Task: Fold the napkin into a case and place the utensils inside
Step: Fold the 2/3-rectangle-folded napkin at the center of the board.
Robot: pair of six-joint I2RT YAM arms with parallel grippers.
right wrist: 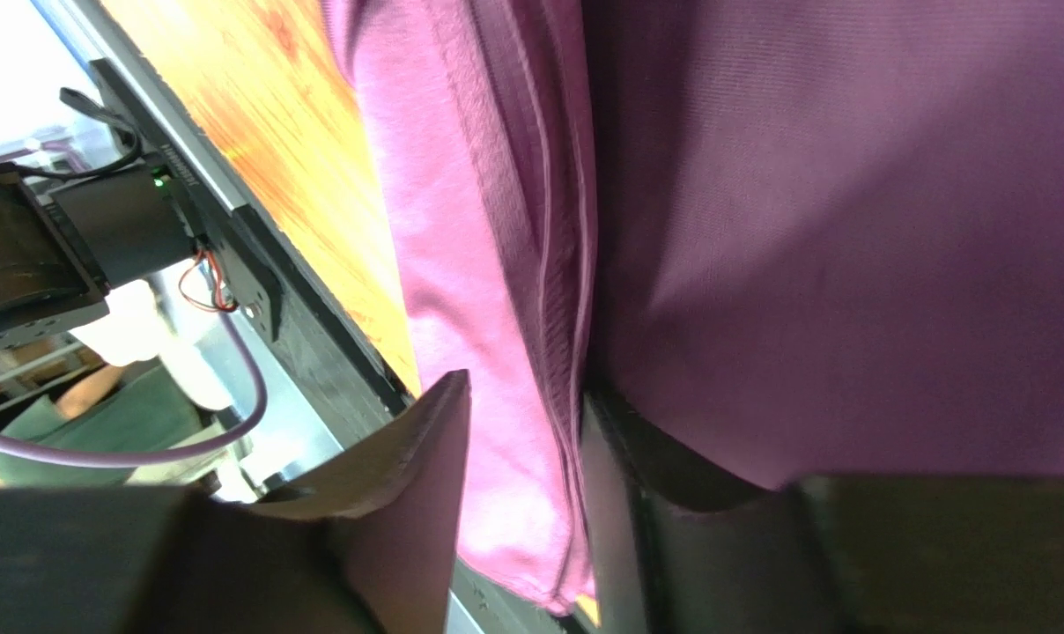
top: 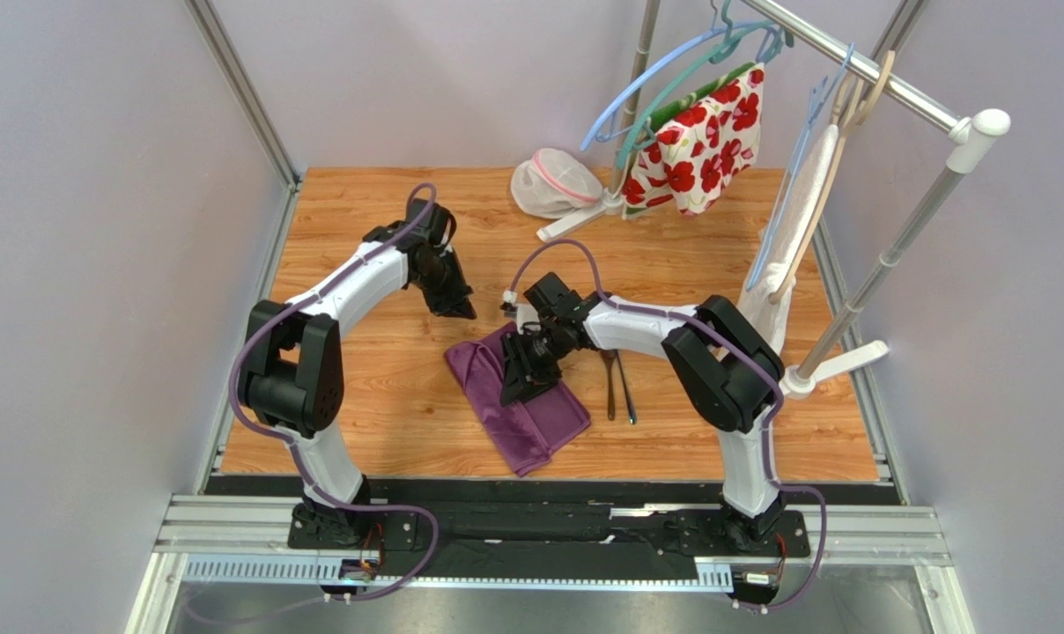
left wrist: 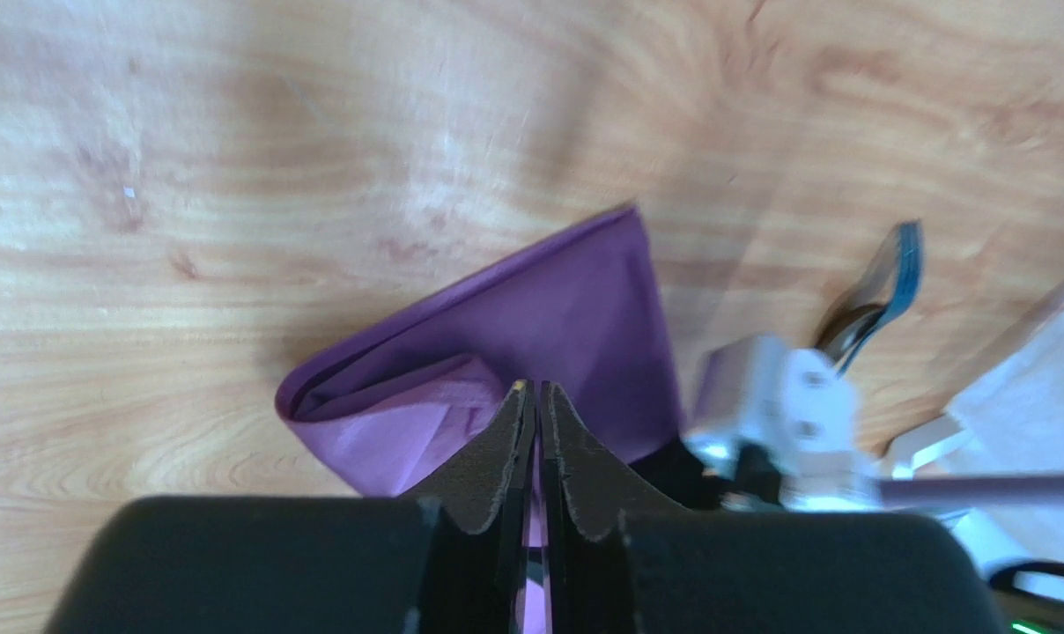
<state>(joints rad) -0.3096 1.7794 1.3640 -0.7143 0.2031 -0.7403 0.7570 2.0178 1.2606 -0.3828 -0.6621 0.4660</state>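
The dark purple napkin (top: 524,412) lies folded into a strip on the wooden table, seen also as the napkin (left wrist: 551,317) in the left wrist view and the napkin (right wrist: 789,225) in the right wrist view. My right gripper (top: 518,381) rests low over its middle. That right gripper (right wrist: 524,390) is open, with the folded cloth edge lying between its fingers. My left gripper (top: 455,309) hovers just beyond the strip's far-left corner. The left gripper (left wrist: 539,386) is shut and holds nothing. The two utensils (top: 618,386) lie side by side just right of the napkin.
A white mesh pouch (top: 551,185) sits at the back of the table. A flowered cloth (top: 696,139) and a white towel (top: 795,225) hang from the clothes rack (top: 895,79) at the back right. The rack's foot (top: 848,359) stands near the right edge.
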